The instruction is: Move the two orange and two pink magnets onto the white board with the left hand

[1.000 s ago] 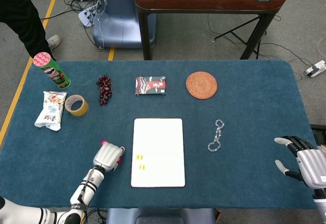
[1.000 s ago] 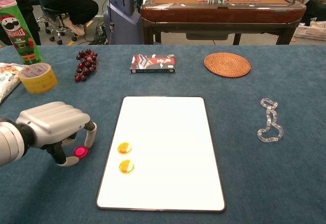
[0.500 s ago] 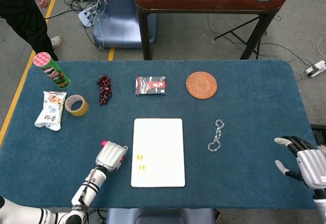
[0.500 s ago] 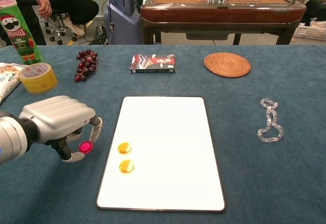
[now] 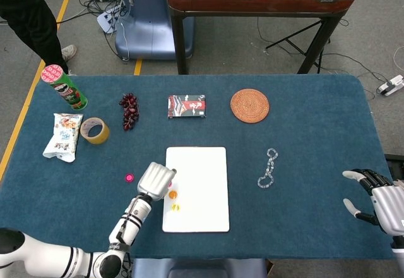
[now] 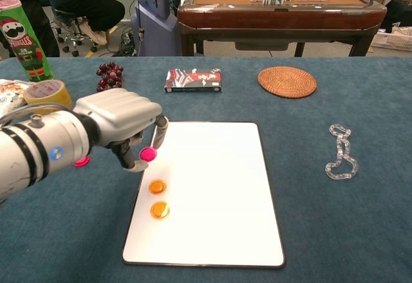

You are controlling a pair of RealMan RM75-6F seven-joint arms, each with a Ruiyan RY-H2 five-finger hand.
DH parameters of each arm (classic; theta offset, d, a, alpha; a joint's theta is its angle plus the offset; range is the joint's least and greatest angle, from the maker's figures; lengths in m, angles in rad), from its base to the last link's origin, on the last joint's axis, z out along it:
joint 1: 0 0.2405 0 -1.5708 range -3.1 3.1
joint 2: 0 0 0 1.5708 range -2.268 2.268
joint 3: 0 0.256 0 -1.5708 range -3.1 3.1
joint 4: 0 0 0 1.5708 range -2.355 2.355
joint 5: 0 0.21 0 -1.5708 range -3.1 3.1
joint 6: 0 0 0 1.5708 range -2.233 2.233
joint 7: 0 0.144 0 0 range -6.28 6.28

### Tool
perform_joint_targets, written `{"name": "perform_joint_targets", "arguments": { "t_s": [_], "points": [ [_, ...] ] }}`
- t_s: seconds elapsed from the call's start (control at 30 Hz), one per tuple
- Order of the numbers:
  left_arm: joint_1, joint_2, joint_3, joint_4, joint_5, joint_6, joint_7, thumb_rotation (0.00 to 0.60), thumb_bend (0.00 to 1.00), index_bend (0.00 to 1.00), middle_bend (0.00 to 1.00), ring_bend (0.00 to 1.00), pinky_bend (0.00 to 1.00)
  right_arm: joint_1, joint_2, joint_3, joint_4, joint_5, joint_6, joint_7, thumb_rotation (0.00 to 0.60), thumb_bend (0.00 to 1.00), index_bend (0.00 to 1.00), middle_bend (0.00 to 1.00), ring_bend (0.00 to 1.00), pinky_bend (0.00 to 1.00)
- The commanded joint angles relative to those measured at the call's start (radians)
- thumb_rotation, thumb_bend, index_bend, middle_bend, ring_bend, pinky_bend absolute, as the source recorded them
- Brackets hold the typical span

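two orange magnets (image 6: pixel 155 186) on board (image 6: pixel 212 193), two pink magnets (image 6: pixel 149 154)

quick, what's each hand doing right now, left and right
Left hand: pinching a pink magnet over the white board's left edge.
Right hand: open, fingers spread, holding nothing.

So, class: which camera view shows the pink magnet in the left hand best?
The chest view: the pink magnet shows plainly, pinched in the left hand over the white board's edge. In the head view the hand covers it; only the other pink magnet shows on the table.
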Motion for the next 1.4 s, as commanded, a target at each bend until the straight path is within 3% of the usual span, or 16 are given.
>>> {"name": "perform_joint_targets", "arguments": {
  "t_s": [0.03,0.3,0.63,0.9,1.03,1.1,1.4],
  "points": [
    [-0.030,-0.035,-0.031,0.041,-0.024,-0.007,0.008,0.600,0.32,0.58,1.00,1.00,1.00,-0.002,0.002,0.001,0.004,0.000,0.006,0.011,0.600,0.26,0.28,0.29,0.23,0.33],
    [-0.101,-0.109,-0.096,0.140,-0.090,-0.031,0.020,0.600,0.32,0.58,1.00,1.00,1.00,-0.005,0.007,0.000,0.012,-0.007,0.015,0.036,0.600,0.26,0.28,0.29,0.23,0.33],
    [-0.174,-0.178,-0.133,0.249,-0.139,-0.059,0.028,0.600,0.32,0.56,1.00,1.00,1.00,-0.010,0.012,0.002,0.021,-0.007,0.027,0.063,0.600,0.26,0.29,0.29,0.23,0.33],
    [-0.197,-0.220,-0.137,0.332,-0.141,-0.054,0.010,0.600,0.32,0.43,1.00,1.00,1.00,-0.014,0.015,0.003,0.026,-0.006,0.036,0.080,0.600,0.26,0.29,0.29,0.23,0.33],
    [-0.194,-0.214,-0.133,0.322,-0.138,-0.039,0.007,0.600,0.32,0.30,1.00,1.00,1.00,-0.013,0.015,0.003,0.027,-0.009,0.034,0.079,0.600,0.26,0.29,0.29,0.23,0.33],
    [-0.186,-0.202,-0.126,0.302,-0.129,-0.021,0.007,0.600,0.31,0.28,1.00,1.00,1.00,-0.013,0.014,0.002,0.026,-0.010,0.033,0.077,0.600,0.26,0.29,0.29,0.23,0.33],
    [-0.098,-0.070,-0.072,0.108,-0.119,0.060,-0.025,0.600,0.31,0.37,1.00,1.00,1.00,-0.005,0.007,-0.002,0.018,-0.016,0.016,0.047,0.600,0.26,0.29,0.29,0.23,0.33]
  ]
}}
